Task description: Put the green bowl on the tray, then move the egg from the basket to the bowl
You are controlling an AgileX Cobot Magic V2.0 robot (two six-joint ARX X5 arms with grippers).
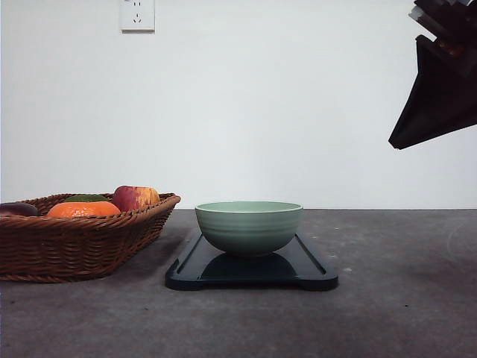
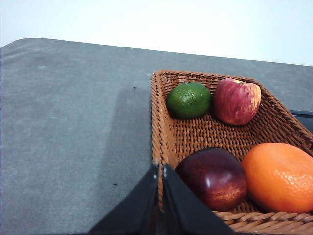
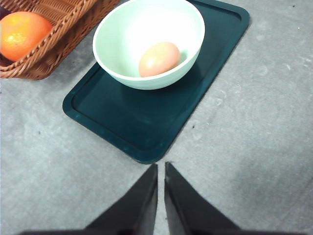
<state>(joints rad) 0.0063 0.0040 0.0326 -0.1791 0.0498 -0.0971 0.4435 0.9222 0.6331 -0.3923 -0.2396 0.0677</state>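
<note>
Right fingers [image 3: 161, 169]: clenched, tips nearly touching, grasping nothing, hovering over bare grey worktop [image 3: 254, 161] just off a corner of the tray. Left fingers [image 2: 161, 171]: also clenched and empty, tips over the near-left rim of the wide brown woven wicker basket [image 2: 166, 132].

Task things: pale sage-green ridged round bowl [image 1: 249, 226] sits on the flat dark teal rectangular tray [image 1: 313, 272], upright, toward its far half. Tan egg [image 3: 159, 58] lies inside the bowl, off-centre against the wall. Basket is left of the tray, close beside it, apart as far as I can tell.

In the basket: green round fruit [image 2: 189, 100] and red apple [image 2: 236, 101] at the far end, dark maroon plum-like fruit [image 2: 215, 177] and orange mandarin [image 2: 280, 176] nearer my left fingers.

Judgement: both placements look done. What's left is a clean retreat — lift both arms straight up and away, no sweep across the bowl rim or basket edge. A knock on the bowl could slide it on the smooth tray and roll the egg.

Writing: none readable. White wall socket [image 1: 137, 15] up on the far wall, no legible marking. No brand seen on the tray, bowl or basket.
</note>
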